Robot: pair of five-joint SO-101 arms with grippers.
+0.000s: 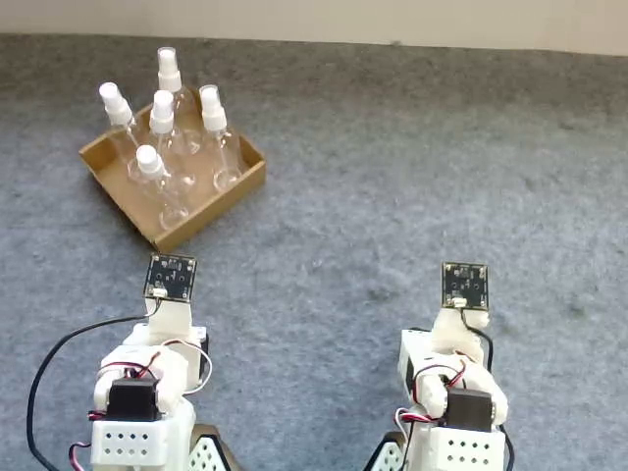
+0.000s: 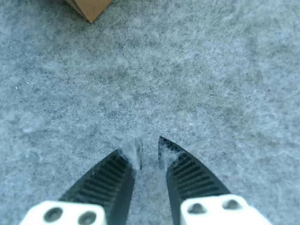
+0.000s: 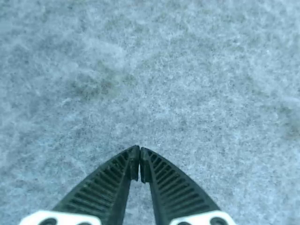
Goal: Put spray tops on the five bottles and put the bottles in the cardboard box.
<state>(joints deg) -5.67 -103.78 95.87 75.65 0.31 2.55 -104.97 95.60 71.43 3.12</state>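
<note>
5 clear bottles (image 1: pixel 175 149) with white spray tops (image 1: pixel 162 108) stand in cardboard box (image 1: pixel 211 211).

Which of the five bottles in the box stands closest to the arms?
The bottle at the near corner of the box, alone in front; the other four stand farther back.

1. The table (image 1: pixel 412 196) is grey and fuzzy all over, like short carpet, its nap mottled in lighter and darker patches.
2. A pale band (image 1: pixel 392 18) runs along the far side, meeting the grey surface in a straight, slightly slanting edge.
</note>
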